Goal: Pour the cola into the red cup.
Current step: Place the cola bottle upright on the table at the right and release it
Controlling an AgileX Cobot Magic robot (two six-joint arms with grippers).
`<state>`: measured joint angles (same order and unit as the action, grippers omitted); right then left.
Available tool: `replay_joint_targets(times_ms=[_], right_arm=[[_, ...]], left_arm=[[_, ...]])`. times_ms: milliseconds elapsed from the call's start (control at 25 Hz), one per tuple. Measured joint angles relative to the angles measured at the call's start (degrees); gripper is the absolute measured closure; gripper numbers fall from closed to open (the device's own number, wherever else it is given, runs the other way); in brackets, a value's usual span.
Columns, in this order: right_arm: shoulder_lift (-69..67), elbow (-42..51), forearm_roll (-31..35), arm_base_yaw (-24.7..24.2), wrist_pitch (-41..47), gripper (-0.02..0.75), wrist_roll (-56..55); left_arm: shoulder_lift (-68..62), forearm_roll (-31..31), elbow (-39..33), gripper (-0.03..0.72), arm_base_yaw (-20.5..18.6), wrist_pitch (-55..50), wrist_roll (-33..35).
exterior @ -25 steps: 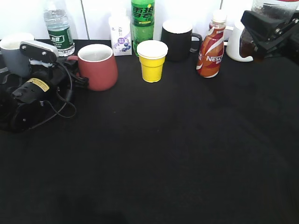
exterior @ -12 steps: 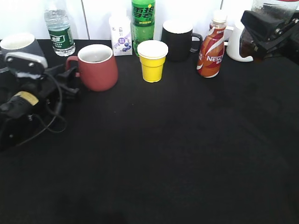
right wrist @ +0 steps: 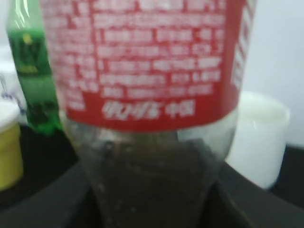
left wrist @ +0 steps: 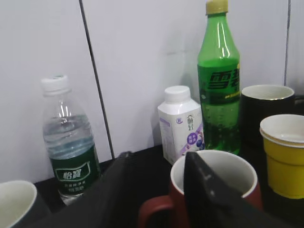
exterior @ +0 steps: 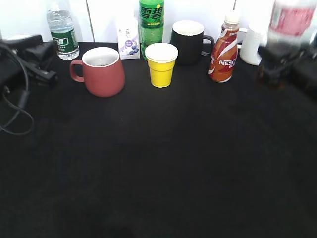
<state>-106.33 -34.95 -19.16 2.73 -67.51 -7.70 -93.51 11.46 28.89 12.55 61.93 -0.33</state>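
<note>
The red cup [exterior: 102,72] stands at the back left of the black table, handle to the left. It also shows in the left wrist view [left wrist: 216,171]. My left gripper [exterior: 48,63] is open and empty, left of the cup's handle and apart from it; in the left wrist view [left wrist: 156,164] the handle lies between the jaws. My right gripper [exterior: 275,65] is shut on the cola bottle [exterior: 290,21] at the far right, holding it upright by its lower part. The right wrist view shows its red label and dark liquid [right wrist: 152,185]. Its cap is out of view.
Along the back stand a water bottle [exterior: 63,30], a small milk carton [exterior: 127,37], a green soda bottle [exterior: 151,22], a yellow cup [exterior: 161,65], a black mug [exterior: 187,42], a Nestle bottle [exterior: 224,49] and a white mug [exterior: 250,47]. A grey mug [left wrist: 16,204] stands far left.
My left gripper has drawn back to the left and up, away from the red cup. My right gripper has dropped lower with the cola bottle, whose red label now shows.
</note>
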Motion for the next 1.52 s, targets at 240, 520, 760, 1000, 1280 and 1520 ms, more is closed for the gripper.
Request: replay_joint_targets(times_ms=[240, 520, 760, 1000, 1280, 1520], right_arm=[[-7.2, -0.1, 2.4, 0.0, -0.4, 0.371, 3.6], [-10.0, -2.9, 3.1, 0.0, -2.1, 0.371, 3.8], [-12.5, -6.0, 3.2, 0.0, -2.7, 0.371, 3.7], [-12.5, -4.5, 3.2, 0.0, -3.8, 0.325, 3.7], [-12.5, -2.8, 3.4, 0.0, -3.5, 0.201, 3.7], [-11.5, 1.1, 5.8, 0.0, -4.1, 0.181, 3.7]], left_arm=[[0.3, 2.3, 0.0, 0.407, 0.0, -0.6, 0.0], [0.3, 2.5, 0.0, 0.407, 0.0, -0.5, 0.0], [0.3, 4.2, 0.0, 0.407, 0.0, -0.1, 0.0], [0.3, 4.5, 0.0, 0.407, 0.0, -0.1, 0.0], [0.3, 4.8, 0.0, 0.407, 0.0, 0.2, 0.0], [0.3, 4.9, 0.0, 0.407, 0.0, 0.2, 0.0]])
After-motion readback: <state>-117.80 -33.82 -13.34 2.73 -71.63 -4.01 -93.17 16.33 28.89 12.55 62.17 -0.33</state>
